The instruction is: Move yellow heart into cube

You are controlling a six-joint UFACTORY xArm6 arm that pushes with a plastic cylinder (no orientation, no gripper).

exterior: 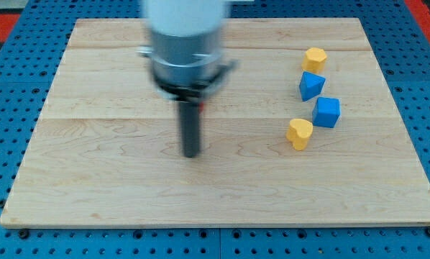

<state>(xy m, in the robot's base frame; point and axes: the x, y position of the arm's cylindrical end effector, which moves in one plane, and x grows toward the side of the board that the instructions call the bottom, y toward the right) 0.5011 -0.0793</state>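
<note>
The yellow heart (299, 133) lies on the wooden board right of centre. The blue cube (327, 111) sits just up and right of it, close by, with a thin gap or touching; I cannot tell which. My tip (192, 153) is near the board's middle, well to the left of the heart and touching no block. The rod is blurred.
A blue triangular block (311, 85) lies above the cube and a yellow hexagonal block (315, 58) above that. A small red spot (203, 108) shows behind the rod. The wooden board (93, 180) rests on a blue perforated table (6, 72).
</note>
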